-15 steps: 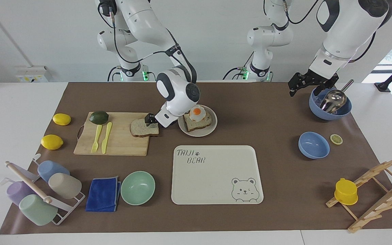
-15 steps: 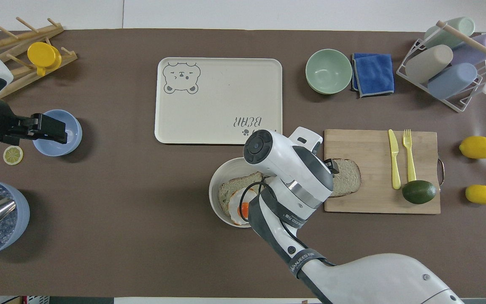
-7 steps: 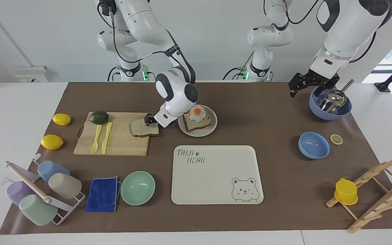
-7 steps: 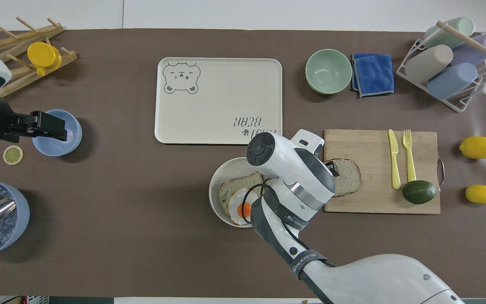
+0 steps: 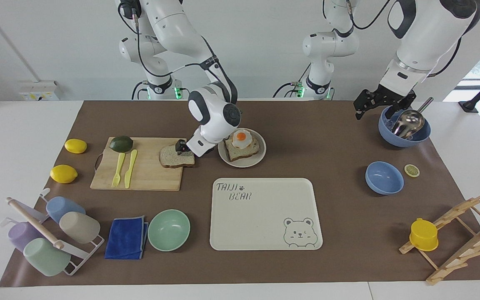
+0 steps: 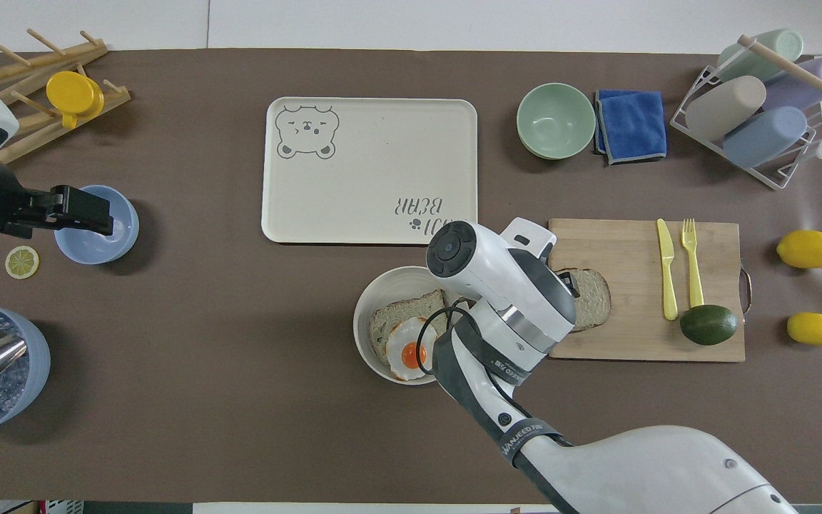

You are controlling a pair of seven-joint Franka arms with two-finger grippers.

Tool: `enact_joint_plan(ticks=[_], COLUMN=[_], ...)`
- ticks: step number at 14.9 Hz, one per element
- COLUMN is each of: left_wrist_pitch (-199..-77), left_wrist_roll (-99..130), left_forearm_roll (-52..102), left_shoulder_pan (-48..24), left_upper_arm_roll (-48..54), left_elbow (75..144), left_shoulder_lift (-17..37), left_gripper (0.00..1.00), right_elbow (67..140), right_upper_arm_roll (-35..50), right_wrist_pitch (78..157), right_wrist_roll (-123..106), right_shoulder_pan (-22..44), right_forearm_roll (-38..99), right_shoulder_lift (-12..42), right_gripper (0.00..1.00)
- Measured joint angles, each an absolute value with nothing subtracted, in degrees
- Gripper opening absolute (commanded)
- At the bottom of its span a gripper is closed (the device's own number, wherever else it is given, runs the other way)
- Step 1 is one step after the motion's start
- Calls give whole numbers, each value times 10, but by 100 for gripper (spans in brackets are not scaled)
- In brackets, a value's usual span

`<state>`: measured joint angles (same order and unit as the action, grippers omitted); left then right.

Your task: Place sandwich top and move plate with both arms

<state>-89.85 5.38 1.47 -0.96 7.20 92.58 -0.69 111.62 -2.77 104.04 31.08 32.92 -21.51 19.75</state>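
The right gripper has edged along the plain tan bread slice on the wooden cutting board, at nine o'clock from the round grey-beige plate holding the egg-topped bread. It looks still open at the slice's edge, so closing seems next. The left gripper waits spread wide over the blue bowl

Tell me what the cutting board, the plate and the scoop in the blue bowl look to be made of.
Cutting board: likely wood or bamboo, matte, with visible pale grain. Plate: probably plastic or glazed ceramic, smooth pale beige; the look leaves it open. Scoop: metal, polished, with mirror-like reflections.
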Motion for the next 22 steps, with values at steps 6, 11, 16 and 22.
enact_joint_plan(ticks=[6,11,16,22], left_wrist_pitch=[-901,-902,-903,-917], left_wrist_roll=[54,54,54,54], left_forearm_roll=[15,15,15,15], left_shoulder_pan=[-10,-10,-9,6], left_upper_arm_roll=[72,72,71,69], left_elbow=[926,926,926,930], left_shoulder_lift=[-7,-7,-7,-7], left_gripper=[100,100,100,100], right_elbow=[1125,1122,1063,934], right_upper_arm_roll=[-27,-23,-12,29], right_wrist_pitch=[1040,1038,976,903], right_wrist_roll=[311,310,310,314], right_shoulder_pan=[327,330,334,375], right_forearm_roll=[-215,-215,-216,-180], right_shoulder_lift=[193,187,184,201], right_gripper=[10,0,0,0])
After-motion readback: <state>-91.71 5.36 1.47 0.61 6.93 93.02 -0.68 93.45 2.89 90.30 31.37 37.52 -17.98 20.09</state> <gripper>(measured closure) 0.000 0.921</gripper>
